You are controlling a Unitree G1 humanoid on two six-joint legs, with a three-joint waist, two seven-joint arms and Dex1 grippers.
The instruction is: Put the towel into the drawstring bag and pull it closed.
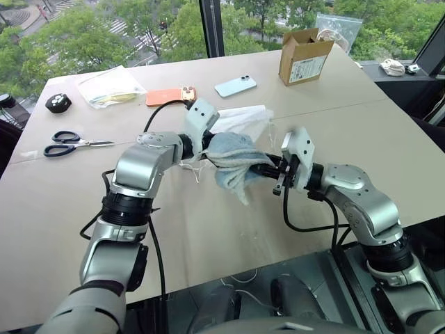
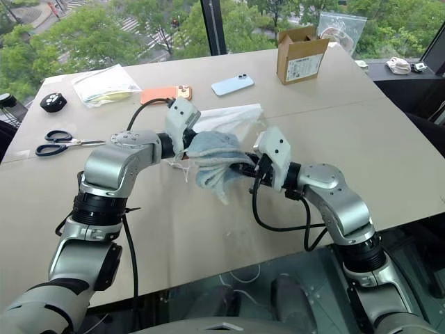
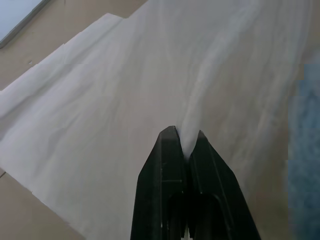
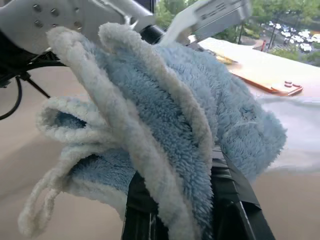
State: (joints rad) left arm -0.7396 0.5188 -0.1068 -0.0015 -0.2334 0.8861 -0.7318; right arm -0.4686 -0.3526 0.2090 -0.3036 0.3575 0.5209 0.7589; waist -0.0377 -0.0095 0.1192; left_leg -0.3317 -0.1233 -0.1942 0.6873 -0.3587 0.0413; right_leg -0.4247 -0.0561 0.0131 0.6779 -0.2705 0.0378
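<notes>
1. The likeliest failure is the small light blue-grey terry towel with whitish edges (image 1: pixel 233 161) missing the mouth of the thin translucent white fabric drawstring bag (image 1: pixel 245 118). The left gripper (image 3: pixel 184 145) has its two black fingers pinched together on a fold of the bag's fabric, so the mouth looks flat rather than spread; a push against it would probably just bunch the cloth against the outside.
2. A second risk is the towel slipping. The right gripper (image 2: pixel 240 167) is closed on the towel near one end, and most of the cloth hangs loose below and beside the fingers. A quick swing could drag it out or fold it over the opening.
3. The thin white cord (image 1: pixel 195 169) dangles beside the left gripper and could be caught under the towel or pulled early, narrowing the mouth.
4. The towel is held above the beige tabletop (image 1: pixel 208 229), between the two grippers and against the bag's near edge, not inside it.
5. It looks thick, soft and fluffy, doubled over itself, with a small hanging loop (image 4: pixel 37 212) at one corner.
6. The bag appears limp and wrinkled, partly lifted, its far part lying towards the pale blue smartphone (image 1: pixel 235 86).
</notes>
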